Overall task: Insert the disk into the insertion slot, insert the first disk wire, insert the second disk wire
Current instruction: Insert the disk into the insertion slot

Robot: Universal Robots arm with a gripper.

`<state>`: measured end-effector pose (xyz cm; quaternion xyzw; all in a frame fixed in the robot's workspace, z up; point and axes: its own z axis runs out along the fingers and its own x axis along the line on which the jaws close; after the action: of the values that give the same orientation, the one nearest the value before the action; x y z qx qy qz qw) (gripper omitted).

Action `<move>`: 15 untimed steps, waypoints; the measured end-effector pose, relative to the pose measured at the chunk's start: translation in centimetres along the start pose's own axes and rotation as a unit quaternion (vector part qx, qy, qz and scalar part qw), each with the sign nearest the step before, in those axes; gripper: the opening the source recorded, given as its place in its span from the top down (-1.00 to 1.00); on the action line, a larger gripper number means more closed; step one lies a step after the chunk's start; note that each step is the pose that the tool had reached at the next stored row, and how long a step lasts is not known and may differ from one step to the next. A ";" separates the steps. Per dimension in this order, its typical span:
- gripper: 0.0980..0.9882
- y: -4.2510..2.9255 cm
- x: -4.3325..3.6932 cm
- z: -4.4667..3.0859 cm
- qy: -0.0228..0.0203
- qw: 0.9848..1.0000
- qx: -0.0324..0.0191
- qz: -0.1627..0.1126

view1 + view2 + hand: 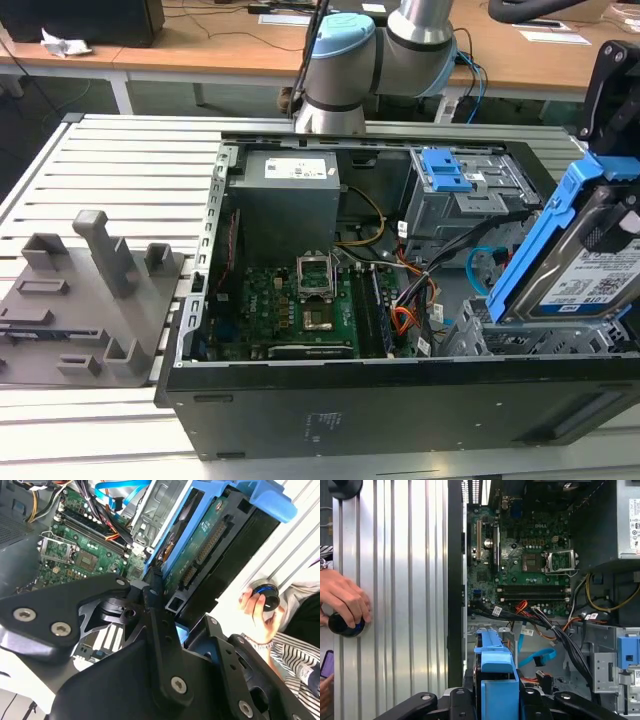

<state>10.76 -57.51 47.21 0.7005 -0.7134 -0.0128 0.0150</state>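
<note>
The disk (590, 270), a silver drive with a white label in a bright blue carrier, hangs tilted at the exterior view's right, over the near right corner of the open computer case. My gripper (607, 222) is shut on it; in the first wrist view black fingers (530, 702) flank the blue carrier (495, 680). The second wrist view shows the disk's green circuit board underside (200, 545). Just below the disk's lower end sits the insertion slot (490, 335), a silver perforated cage. A blue disk wire (540, 657) and orange wires lie loose beside the cage.
A grey bay with a blue latch (448, 178) stands at the back of the case, next to the power supply (285, 190) and the motherboard (300, 310). A grey fixture (90, 290) sits on the slatted table. A person's hand (342, 600) rests on a black knob.
</note>
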 end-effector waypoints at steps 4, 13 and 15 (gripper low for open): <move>0.40 -0.02 0.00 0.60 0.000 1.000 0.000 0.000; 0.40 -0.06 0.00 1.68 0.000 1.000 0.000 0.000; 0.40 -0.11 -0.01 1.84 0.000 1.000 0.000 0.000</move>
<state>10.80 -57.51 45.37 0.7005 -0.7134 -0.0129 0.0150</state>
